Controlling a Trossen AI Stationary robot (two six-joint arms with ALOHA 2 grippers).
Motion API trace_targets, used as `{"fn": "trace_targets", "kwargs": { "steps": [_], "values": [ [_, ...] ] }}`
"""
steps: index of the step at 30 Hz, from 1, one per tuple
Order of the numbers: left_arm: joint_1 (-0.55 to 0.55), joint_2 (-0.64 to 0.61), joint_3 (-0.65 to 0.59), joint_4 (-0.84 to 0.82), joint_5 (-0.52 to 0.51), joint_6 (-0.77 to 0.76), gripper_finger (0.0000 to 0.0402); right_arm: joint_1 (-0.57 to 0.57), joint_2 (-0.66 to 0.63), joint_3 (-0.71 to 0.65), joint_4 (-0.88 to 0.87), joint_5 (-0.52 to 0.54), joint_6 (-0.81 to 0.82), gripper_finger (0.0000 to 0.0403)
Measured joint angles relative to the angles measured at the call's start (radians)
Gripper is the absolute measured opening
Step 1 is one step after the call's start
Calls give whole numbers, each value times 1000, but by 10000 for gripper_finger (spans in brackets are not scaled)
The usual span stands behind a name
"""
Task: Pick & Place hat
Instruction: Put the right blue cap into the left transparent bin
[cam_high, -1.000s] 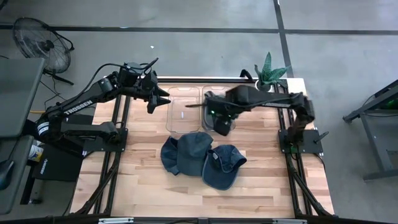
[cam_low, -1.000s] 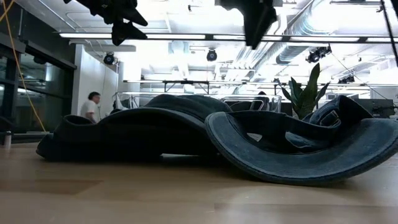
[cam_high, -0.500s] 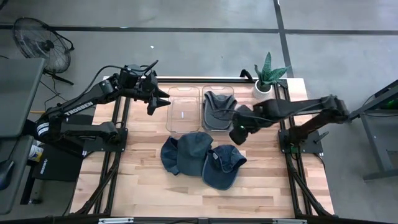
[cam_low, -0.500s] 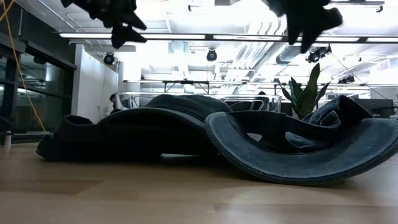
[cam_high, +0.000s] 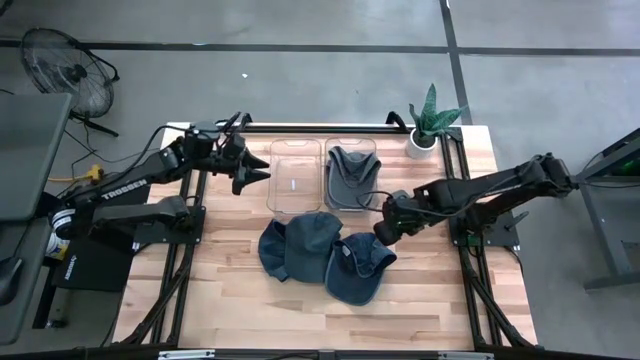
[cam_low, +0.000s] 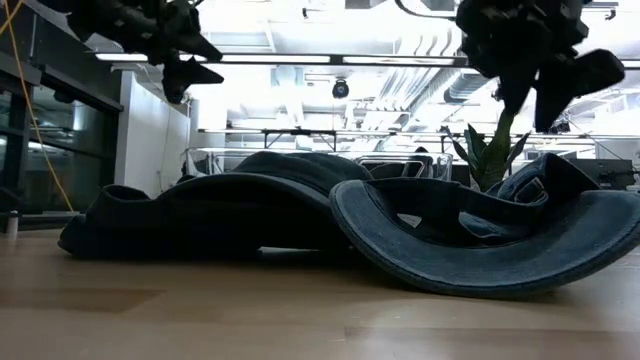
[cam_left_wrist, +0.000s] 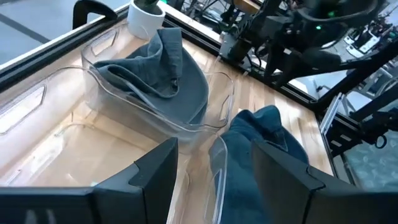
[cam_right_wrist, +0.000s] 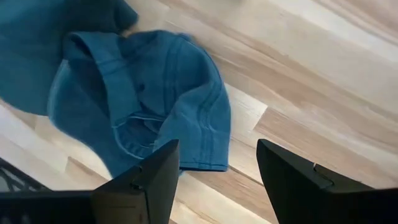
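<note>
Two hats (cam_high: 325, 255) lie on the bench (cam_high: 230, 300), a third (cam_high: 348, 172) in the right bin (cam_high: 350, 146).
Only the high and left wrist views show both bins; right claw (cam_high: 383, 232) hovers open, empty, beside the hats; left claw (cam_high: 256, 176) open, empty, beside the left bin (cam_high: 292, 176).

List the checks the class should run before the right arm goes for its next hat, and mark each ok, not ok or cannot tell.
1. Right gripper open and empty: ok.
2. Right gripper above the nearest hat: ok, it hovers at the hat's edge in the high view.
3. Right bin can take another hat: cannot tell; one hat already lies in it.
4. Left bin free: ok, nothing shows inside.
5. Left gripper out of the way: ok, beside the left bin, open.
6. Second loose hat overlaps the target: not ok, they touch.
</note>
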Motion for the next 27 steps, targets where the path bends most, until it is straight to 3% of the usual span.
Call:
{"fn": "trace_targets", "kwargs": {
  "steps": [5, 14, 27],
  "values": [
    [0, -71, -66, 42, 42, -14, 199, -1, 0, -62, 43, -36, 34, 209],
    [0, -203, -156, 105, 29, -98, 199, -1, 2, -132, 217, -84, 112, 209],
    [0, -236, -168, 101, 18, -107, 199, -17, 76, -135, 242, -71, 128, 209]
  ]
}}
